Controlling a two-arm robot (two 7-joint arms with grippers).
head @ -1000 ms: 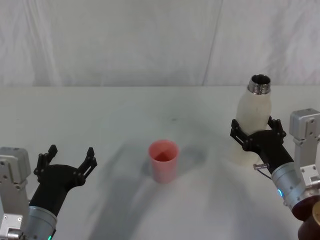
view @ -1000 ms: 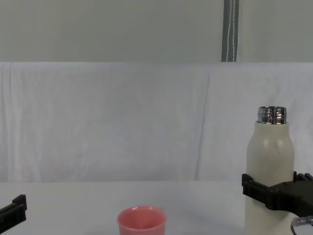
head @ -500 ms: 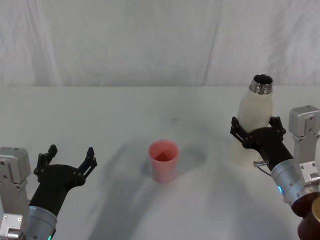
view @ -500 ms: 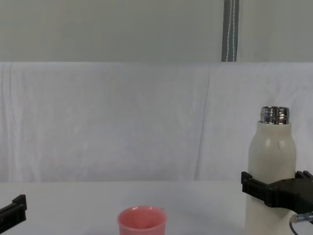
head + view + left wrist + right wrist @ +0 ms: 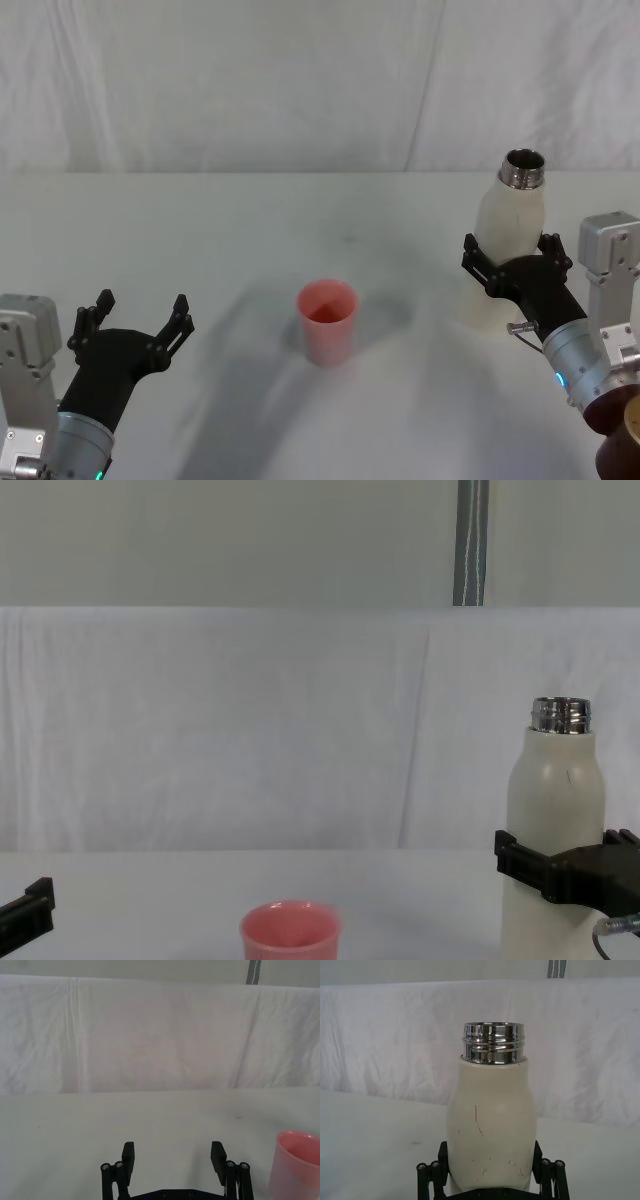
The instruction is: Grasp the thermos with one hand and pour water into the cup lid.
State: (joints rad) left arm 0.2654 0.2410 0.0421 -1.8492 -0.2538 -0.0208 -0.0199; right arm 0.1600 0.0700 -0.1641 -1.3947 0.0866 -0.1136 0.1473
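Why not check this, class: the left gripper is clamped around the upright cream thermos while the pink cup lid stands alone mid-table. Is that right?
Not quite: it is the right gripper that clamps the thermos, as the head view shows. The left gripper hangs open, holding nothing. The cup lid does stand alone mid-table.

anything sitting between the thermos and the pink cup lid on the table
Nothing visible does. The table between the thermos, held in the right pincer, and the cup lid is bare.
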